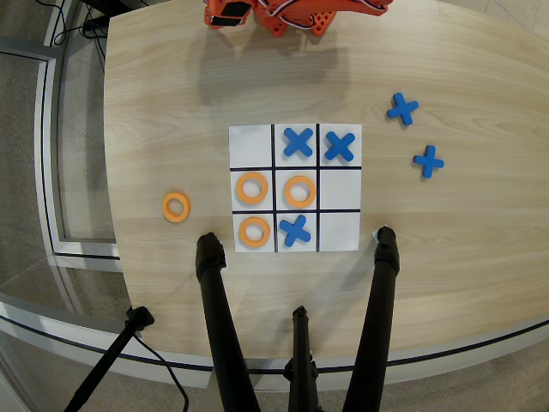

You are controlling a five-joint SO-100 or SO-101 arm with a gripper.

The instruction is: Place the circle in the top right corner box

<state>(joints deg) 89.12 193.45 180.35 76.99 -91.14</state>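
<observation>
We've got the circle (175,207) lying loose on the counter (154,103), left of the grid sheet (251,142) in the overhead view, untouched. The pickup hasn't started, we'd say. The arm (292,13) sits at the top edge, well apart from it, and its fingers are out of sight, so we can't tell their state. Next: reach down, grasp the ring, carry it to the corner box.

My arm (287,13) only shows at the top edge of the overhead view: bright orange printed plastic shell, chunky blocky parts, a black motor block set in at left, thin white wires looped across the top.
</observation>
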